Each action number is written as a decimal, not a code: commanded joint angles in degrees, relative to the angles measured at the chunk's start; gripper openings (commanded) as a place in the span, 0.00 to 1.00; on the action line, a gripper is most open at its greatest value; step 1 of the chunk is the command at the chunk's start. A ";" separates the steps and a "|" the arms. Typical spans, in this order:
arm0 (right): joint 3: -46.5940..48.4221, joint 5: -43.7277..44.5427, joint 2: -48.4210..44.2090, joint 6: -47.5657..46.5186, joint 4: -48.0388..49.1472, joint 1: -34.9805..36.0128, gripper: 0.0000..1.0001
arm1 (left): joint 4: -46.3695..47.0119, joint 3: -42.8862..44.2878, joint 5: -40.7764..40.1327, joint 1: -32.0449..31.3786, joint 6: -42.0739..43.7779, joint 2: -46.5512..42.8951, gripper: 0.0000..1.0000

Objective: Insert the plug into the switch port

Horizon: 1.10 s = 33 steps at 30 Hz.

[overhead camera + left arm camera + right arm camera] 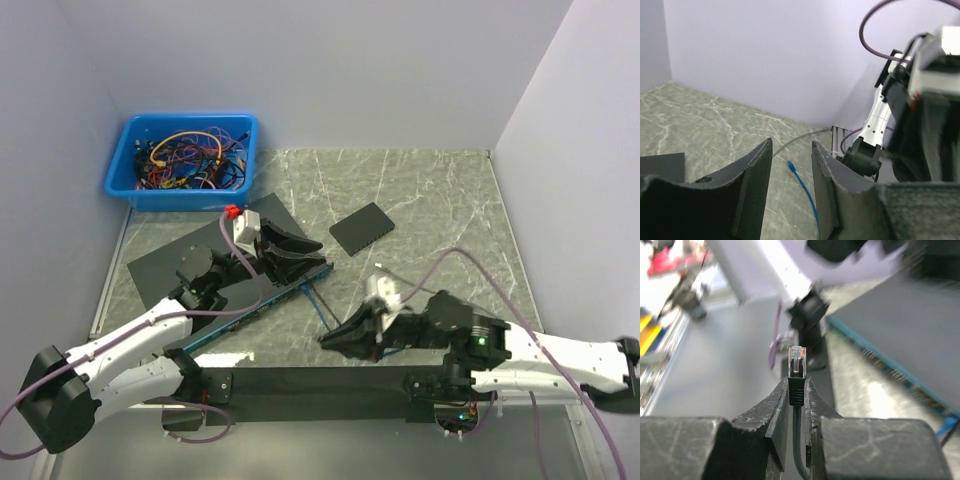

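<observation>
My right gripper (797, 385) is shut on the plug (798, 360), a clear connector with a black boot that sticks up past the fingertips, its black cable running down between them. In the top view this gripper (330, 340) hovers high at the table's centre front. The switch (170, 265) is a flat black box with a blue front edge, lying at an angle on the left. Its port row (900, 375) shows to the right in the right wrist view. My left gripper (320, 254) stands open over the switch's right end, and nothing lies between its fingers (752, 185).
A blue cable (807, 192) with a blue plug lies on the marble under the left gripper. A blue bin (185, 160) of tangled wires stands at the back left. A small black pad (362, 228) lies mid-table. A black mat (300, 380) runs along the front edge.
</observation>
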 commanded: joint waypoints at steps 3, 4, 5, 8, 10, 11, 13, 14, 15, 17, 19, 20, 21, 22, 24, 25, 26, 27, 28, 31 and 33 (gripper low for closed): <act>0.46 4.98 5.16 -0.25 3.20 6.18 0.00 | -1.33 -0.35 -3.28 0.17 2.24 -3.42 0.43; 0.02 4.36 5.51 0.28 4.17 6.35 0.00 | -1.41 -0.52 -3.37 0.25 2.24 -4.04 0.43; -0.68 3.92 5.77 0.72 5.74 6.62 0.00 | -1.42 -0.61 -3.37 0.26 2.32 -4.39 0.43; -1.73 2.68 7.97 2.30 8.56 7.75 0.00 | -1.94 -0.87 -3.81 0.26 2.32 -5.54 0.43; -2.18 2.07 9.55 3.53 9.97 8.37 0.00 | -2.29 -1.05 -4.34 0.26 2.41 -6.32 0.43; -2.53 1.89 10.08 3.88 11.28 8.90 0.00 | -2.64 -1.05 -4.51 0.26 2.50 -6.50 0.43; -2.53 1.54 11.49 4.85 12.35 10.31 0.00 | -2.73 -1.66 -5.39 0.26 2.50 -7.64 0.43; -2.62 1.71 11.92 5.03 13.13 10.83 0.00 | -2.47 -1.93 -5.74 0.34 2.67 -7.91 0.43; -2.62 1.72 12.71 5.38 13.49 11.71 0.00 | -2.47 -2.19 -6.18 0.34 2.76 -8.26 0.43; -2.27 1.72 13.51 5.47 13.75 12.24 0.00 | -2.56 -2.46 -7.59 0.34 2.76 -8.79 0.42; -2.00 1.54 14.47 5.47 13.84 12.86 0.00 | -2.82 -2.46 -8.11 0.43 2.94 -9.05 0.42; -1.83 1.02 15.26 5.64 14.37 12.95 0.00 | -2.82 -2.54 -8.20 0.43 2.94 -9.23 0.42; -1.91 0.75 15.79 5.82 14.72 13.12 0.00 | -2.82 -2.63 -8.29 0.43 2.94 -9.23 0.42; -1.91 0.31 16.41 6.08 15.25 13.21 0.00 | -2.82 -2.72 -8.38 0.43 2.94 -9.58 0.42; -2.09 -0.74 18.69 6.87 16.39 13.38 0.00 | -2.82 -3.07 -8.91 0.43 3.03 -10.11 0.42; -2.09 -0.83 19.22 7.05 16.83 13.82 0.00 | -2.82 -3.33 -9.17 0.43 3.03 -10.63 0.42; -1.92 -0.83 19.66 7.22 17.35 14.09 0.00 | -2.91 -3.51 -9.61 0.43 3.12 -10.90 0.42; -2.00 -0.83 20.19 7.40 17.62 14.35 0.00 | -3.00 -3.77 -9.78 0.43 3.20 -11.16 0.42; -1.83 -0.83 20.45 7.49 17.80 14.53 0.00 | -3.17 -3.86 -10.05 0.52 3.29 -11.51 0.42; -1.13 -0.40 21.07 7.05 17.63 14.79 0.00 | -2.91 -4.04 -10.31 0.52 3.38 -11.87 0.43; -0.86 -0.22 21.33 6.61 17.01 14.88 0.00 | -2.91 -4.04 -10.31 0.61 3.38 -11.69 0.42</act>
